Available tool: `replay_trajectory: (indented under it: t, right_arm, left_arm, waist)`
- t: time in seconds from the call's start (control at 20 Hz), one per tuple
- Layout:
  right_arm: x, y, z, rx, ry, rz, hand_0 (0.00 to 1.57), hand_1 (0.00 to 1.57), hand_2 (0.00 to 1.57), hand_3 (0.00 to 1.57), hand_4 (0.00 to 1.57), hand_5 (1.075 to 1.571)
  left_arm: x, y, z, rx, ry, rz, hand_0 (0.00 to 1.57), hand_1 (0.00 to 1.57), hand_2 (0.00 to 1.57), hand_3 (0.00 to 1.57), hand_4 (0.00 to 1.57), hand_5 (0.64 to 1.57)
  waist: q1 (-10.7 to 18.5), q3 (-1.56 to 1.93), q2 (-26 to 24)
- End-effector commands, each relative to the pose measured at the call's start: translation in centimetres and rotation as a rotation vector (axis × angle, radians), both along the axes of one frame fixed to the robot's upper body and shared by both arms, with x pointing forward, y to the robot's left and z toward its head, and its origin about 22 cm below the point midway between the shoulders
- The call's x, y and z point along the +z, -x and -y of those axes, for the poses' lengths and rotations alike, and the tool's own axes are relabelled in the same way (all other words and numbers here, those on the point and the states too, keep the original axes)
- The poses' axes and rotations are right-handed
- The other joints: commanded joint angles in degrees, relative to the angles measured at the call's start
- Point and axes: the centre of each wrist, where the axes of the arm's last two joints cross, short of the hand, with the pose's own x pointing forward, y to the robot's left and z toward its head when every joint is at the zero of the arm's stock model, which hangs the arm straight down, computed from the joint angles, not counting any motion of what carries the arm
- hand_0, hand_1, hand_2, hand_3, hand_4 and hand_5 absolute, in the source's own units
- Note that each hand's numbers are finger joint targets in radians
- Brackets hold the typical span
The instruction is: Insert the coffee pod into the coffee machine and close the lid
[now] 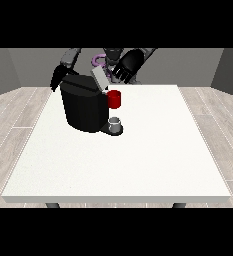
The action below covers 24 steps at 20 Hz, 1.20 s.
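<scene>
A black coffee machine (83, 107) stands on the white table (138, 150) at its left rear part. Its grey lid (99, 78) is tilted up and open. A red part (114, 99) juts from the machine's front, above a small grey cup (116, 123) on the drip base. No separate coffee pod shows. The hand at the view's right (126, 66) hovers just behind and to the right of the lid, fingers spread and pointing down. The hand at the view's left (57, 78) sits behind the machine's left top corner, partly hidden.
The table's front edge (118, 199) runs near the view's bottom. A wide stretch of white tabletop lies in front of and to the right of the machine. Grey walls and a wooden floor surround the table.
</scene>
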Motion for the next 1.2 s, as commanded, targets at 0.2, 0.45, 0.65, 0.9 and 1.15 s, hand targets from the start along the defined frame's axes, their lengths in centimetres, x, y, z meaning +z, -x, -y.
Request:
replay_trajectory:
  t: [0.2,0.45,0.65,0.9,1.15]
  right_arm:
    - [0.6,-0.2,-0.6,-0.027,0.001,0.038,0.0,0.0,0.0,0.0,0.0,1.571]
    - [1.0,-0.1,0.5,-0.019,-0.004,0.049,0.0,0.0,0.0,0.0,0.1,1.571]
    - [2.3,-1.5,1.3,-0.042,-0.016,0.071,0.0,0.0,0.0,0.0,0.0,1.571]
    - [0.4,-1.0,1.2,-0.065,0.003,0.061,0.0,0.0,0.0,0.0,0.13,1.571]
    - [1.7,-1.9,2.6,-0.087,-0.018,0.056,0.0,0.0,0.0,0.0,0.17,1.571]
  left_arm:
    - [2.2,-0.2,-0.5,-0.016,-0.012,0.032,1.22,1.22,1.29,1.24,0.49,1.571]
    - [1.9,-0.3,-1.4,-0.012,-0.025,0.039,1.17,1.17,1.24,1.22,0.46,1.571]
    - [3.3,-0.4,-0.5,-0.031,-0.012,0.062,1.26,1.26,1.29,1.23,0.43,1.571]
    - [3.5,-0.6,1.5,-0.045,-0.022,0.037,1.2,1.2,1.25,1.21,0.44,1.571]
    - [2.5,-0.7,1.3,-0.057,-0.037,0.048,1.17,1.17,1.24,1.2,0.42,1.571]
  waist:
    - [-0.6,0.0,4.0]
    - [-1.3,0.0,4.9]
    - [0.0,0.01,7.3]
    - [0.5,0.03,6.2]
    - [1.4,0.02,6.9]
